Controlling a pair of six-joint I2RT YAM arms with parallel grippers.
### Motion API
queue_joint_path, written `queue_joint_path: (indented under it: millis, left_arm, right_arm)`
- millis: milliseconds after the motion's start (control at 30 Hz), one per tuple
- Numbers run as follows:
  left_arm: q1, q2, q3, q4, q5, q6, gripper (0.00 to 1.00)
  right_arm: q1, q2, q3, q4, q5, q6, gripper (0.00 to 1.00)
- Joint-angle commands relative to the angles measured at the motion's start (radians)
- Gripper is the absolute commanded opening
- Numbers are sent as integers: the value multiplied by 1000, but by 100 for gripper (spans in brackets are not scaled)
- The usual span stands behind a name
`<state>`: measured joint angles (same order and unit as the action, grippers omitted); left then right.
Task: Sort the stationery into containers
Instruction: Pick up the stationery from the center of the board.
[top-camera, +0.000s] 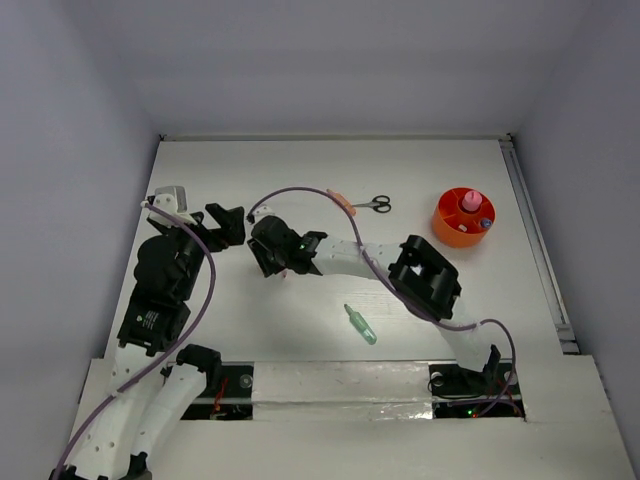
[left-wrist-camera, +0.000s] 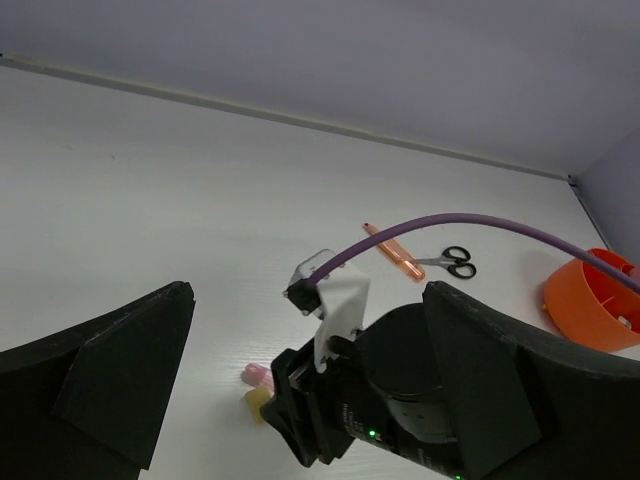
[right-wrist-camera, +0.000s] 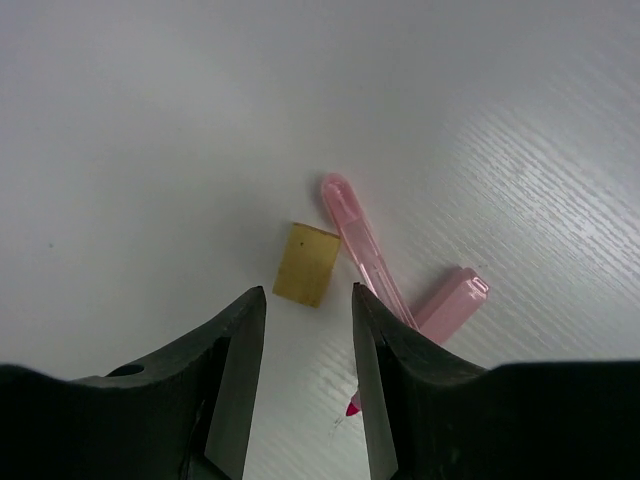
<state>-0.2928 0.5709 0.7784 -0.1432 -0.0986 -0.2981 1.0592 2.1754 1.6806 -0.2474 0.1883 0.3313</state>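
My right gripper (right-wrist-camera: 308, 305) is open and hovers low over the table. A yellow eraser (right-wrist-camera: 307, 264) lies just ahead of the gap between its fingers. An uncapped pink marker (right-wrist-camera: 365, 255) lies right of the eraser, partly under the right finger, with its pink cap (right-wrist-camera: 450, 300) beside it. My left gripper (left-wrist-camera: 308, 290) is open and empty, held above the table left of the right gripper (top-camera: 275, 262). The orange bowl (top-camera: 463, 217) at the far right holds a pink item and a blue one. An orange marker (top-camera: 342, 201), black-handled scissors (top-camera: 375, 204) and a green marker (top-camera: 361, 324) lie on the table.
The left gripper (top-camera: 225, 222) and right gripper are close together at the table's left middle. A purple cable (top-camera: 300, 192) arcs over the right arm. Walls enclose the table on three sides. In the left wrist view the right gripper's body (left-wrist-camera: 350, 400) fills the foreground.
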Motion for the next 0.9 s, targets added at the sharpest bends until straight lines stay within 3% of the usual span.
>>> queue_joint_path:
  millis: [0,600,633,767,867]
  left_arm:
    - [-6,-14,21,34,22,-6,99]
    - [-66,-49,19,33,31,10,99]
    - [-66,-49,19,33,30,10,99]
    - [-75,-55,19,33,30,11,99]
    - [-75,-57,21,33,31,13,99]
  right_arm:
    - [8,52,96,-75,53,6,46]
    - [38,198,198,-128,56,35,49]
    - [38,199,202,-125,57,32,47]
    - [47,201,225,-119,100,12,16]
    - [47,109,142,10,94,-18,14]
